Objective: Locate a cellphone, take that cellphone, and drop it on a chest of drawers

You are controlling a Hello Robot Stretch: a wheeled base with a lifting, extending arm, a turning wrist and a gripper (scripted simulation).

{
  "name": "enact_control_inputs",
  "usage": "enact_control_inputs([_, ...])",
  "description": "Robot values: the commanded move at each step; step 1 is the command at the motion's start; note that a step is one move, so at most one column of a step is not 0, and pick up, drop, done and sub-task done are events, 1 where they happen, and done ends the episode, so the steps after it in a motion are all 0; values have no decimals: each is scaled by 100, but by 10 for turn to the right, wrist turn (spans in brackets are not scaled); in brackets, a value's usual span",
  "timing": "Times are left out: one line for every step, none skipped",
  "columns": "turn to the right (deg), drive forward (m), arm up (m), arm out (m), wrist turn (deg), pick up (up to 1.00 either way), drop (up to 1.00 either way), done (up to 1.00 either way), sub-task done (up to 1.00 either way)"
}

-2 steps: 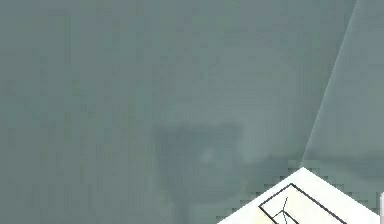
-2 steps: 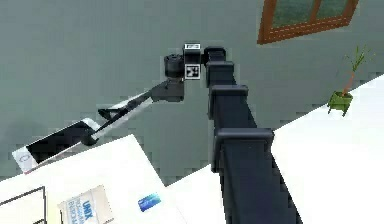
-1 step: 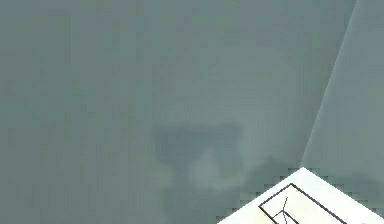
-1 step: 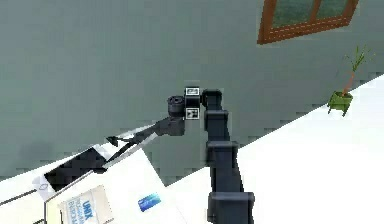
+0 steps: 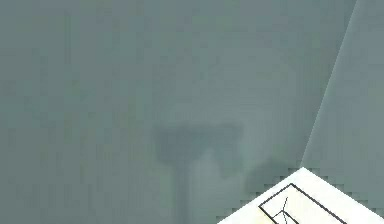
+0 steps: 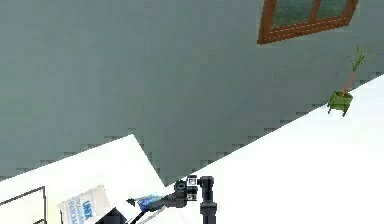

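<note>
The cellphone is not showing clearly enough to be named with certainty. In the arm side view a small dark flat shape point(image 6: 113, 216) is lying on the white tabletop point(image 6: 60, 175) at the bottom edge, which is cutting it off; whether this is the cellphone cannot be told. It is lying just beside a pale booklet point(image 6: 84, 210) with dark print, itself partly cut by the same edge.

The gripper point(image 6: 143, 203) is reaching toward the picture's left, its thin fingers lying near the tabletop's right-hand edge and near the dark shape. A bluish patch point(image 6: 151, 201) is showing along the fingers, too small to identify. Whether the gripper is holding anything cannot be told, nor whether it is touching the tabletop. The two white squares point(image 6: 187, 186) are standing just right of the gripper body, and the dark arm point(image 6: 208, 205) is rising from the bottom edge.

Further left, a black-outlined rectangle point(image 6: 25, 205) is running off the frame. Behind everything a grey-green wall point(image 6: 150, 80) is standing. A brown-framed window point(image 6: 308, 18) is being clipped by the top edge. A thin plant in a green pot point(image 6: 343, 97) is standing well apart on the white floor point(image 6: 300, 170).

In the forward view, a white surface corner point(image 5: 325, 195) bearing a black outline point(image 5: 285, 208) is entering at the bottom right.
</note>
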Motion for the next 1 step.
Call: enact_control_inputs([0,0,0,0,0,0,100,0,0])
